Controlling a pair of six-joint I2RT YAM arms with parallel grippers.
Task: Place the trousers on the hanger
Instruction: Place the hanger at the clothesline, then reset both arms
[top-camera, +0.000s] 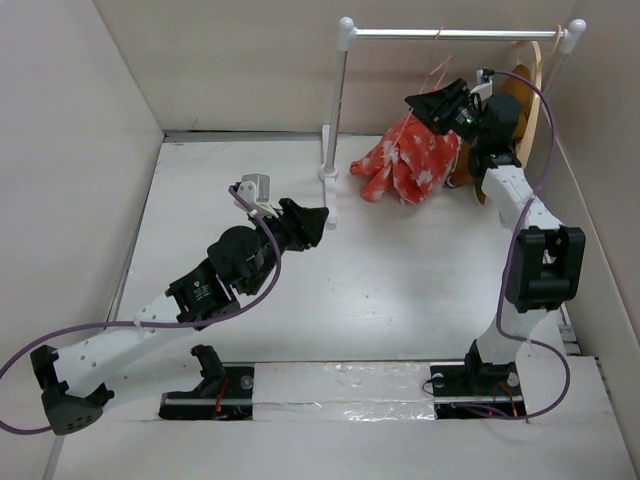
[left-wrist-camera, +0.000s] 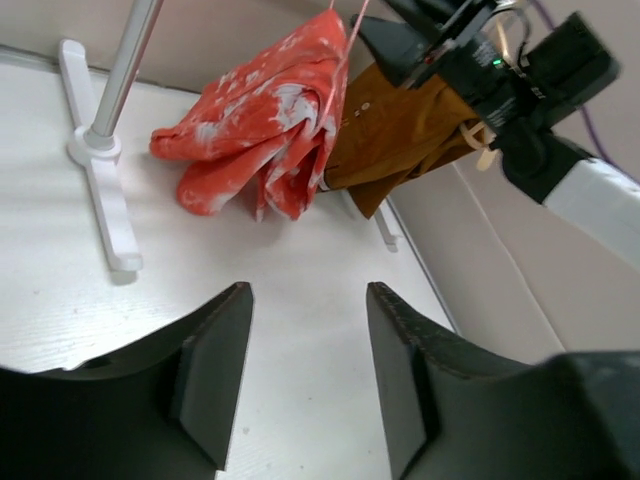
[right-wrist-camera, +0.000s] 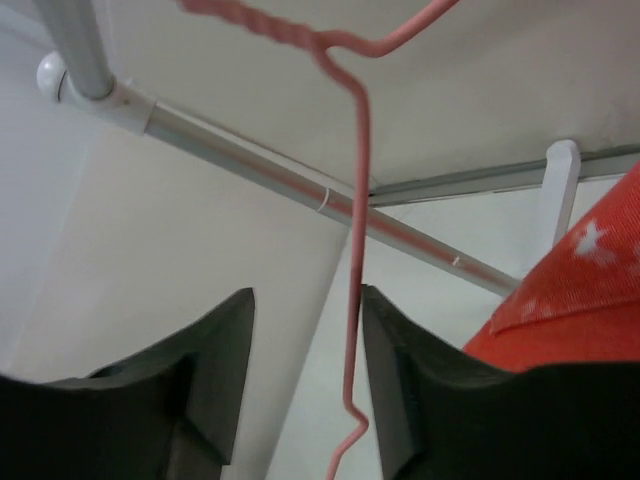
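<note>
The red-orange trousers (top-camera: 410, 160) with white blotches hang folded over the thin pink wire hanger (top-camera: 437, 55), which hangs from the rack rail; their lower part hangs free above the table. They also show in the left wrist view (left-wrist-camera: 265, 120) and at the right edge of the right wrist view (right-wrist-camera: 590, 300). My right gripper (top-camera: 428, 103) is up by the rail, open, with the hanger wire (right-wrist-camera: 357, 250) running between its jaws, close against the right finger (right-wrist-camera: 400, 360). My left gripper (top-camera: 318, 222) is open and empty (left-wrist-camera: 308, 290) over the table, left of the trousers.
A white clothes rack stands at the back: rail (top-camera: 455, 33), left post (top-camera: 338, 110) and foot (left-wrist-camera: 100, 190). A plain brown garment (left-wrist-camera: 400, 130) hangs just right of the trousers on a pale wooden hanger (top-camera: 527, 80). Walls enclose the table on the left, back and right.
</note>
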